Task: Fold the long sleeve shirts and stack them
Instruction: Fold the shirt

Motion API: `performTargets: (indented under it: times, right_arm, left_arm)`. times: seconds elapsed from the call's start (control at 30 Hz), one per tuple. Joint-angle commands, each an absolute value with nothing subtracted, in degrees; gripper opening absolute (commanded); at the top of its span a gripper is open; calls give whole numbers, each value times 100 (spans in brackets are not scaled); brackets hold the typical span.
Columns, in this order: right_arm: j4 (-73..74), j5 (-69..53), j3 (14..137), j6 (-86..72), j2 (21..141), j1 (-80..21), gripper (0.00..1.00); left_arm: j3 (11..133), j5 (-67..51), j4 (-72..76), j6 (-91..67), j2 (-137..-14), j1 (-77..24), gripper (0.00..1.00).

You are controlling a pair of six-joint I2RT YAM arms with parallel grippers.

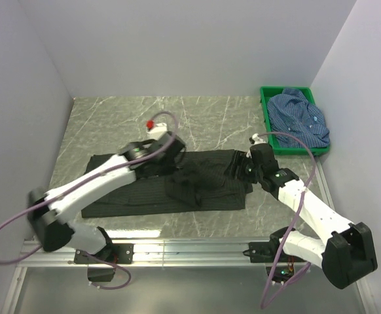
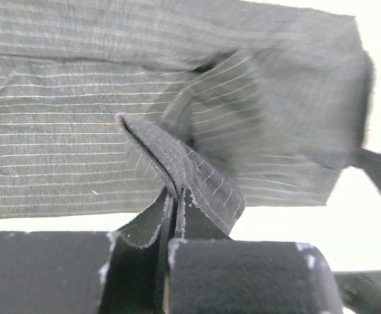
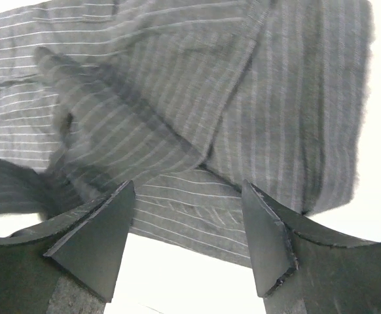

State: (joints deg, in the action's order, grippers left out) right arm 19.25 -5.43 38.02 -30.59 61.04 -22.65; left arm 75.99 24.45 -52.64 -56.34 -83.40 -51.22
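— Black shirt [image 1: 177, 186]: where do we have it?
— Laid across the middle of the table [image 1: 112, 124], long side running left to right. We'd call it part-folded at best. The left half lies flat, but cloth is heaped in a loose mound toward the middle and right.
— And our grippers?
— Our left gripper [image 2: 174, 203] is clamped on a doubled edge of that striped cloth. In the wrist view the fold stands up out of the closed jaws. Our right gripper [image 3: 187, 190] hangs spread wide over the shirt's right end with nothing between its fingers, only cloth below.
— So is anything finished?
— We'd say no. There is no neat rectangle yet, and we cannot tell the sleeves apart in the heap.
— The blue shirt [image 1: 300, 118]?
— Crumpled in the green crate [image 1: 285, 89] at the far right corner, well apart from the black one, and untouched as far as we can judge.
— What's left for us, then?
— Most of it: finish the black shirt's folds, bring the blue one out, fold it, and set one on the other. We judge we're in the early part.
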Motion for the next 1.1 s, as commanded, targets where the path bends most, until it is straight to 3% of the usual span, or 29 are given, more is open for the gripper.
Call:
performTargets:
  times: [0.0, 0.3, 0.63, 1.07]
  right_arm:
    - [1652, -694, 4262, -2804, 6231, -2408, 73]
    - [1634, -844, 5465, -2224, 7320, -2944, 70]
    - [1977, -967, 6108, -1749, 9130, -3796, 68]
    - [2267, -756, 6047, -1433, 9449, -4034, 68]
  left_arm:
    - [7752, 2409, -5818, -5757, -7481, -5115, 0]
    - [7198, 898, -6239, -6135, -5749, -5115, 1]
    - [7751, 53, -6697, -6188, -4422, -5115, 0]
    - [7356, -115, -6153, -6205, -4499, -5115, 0]
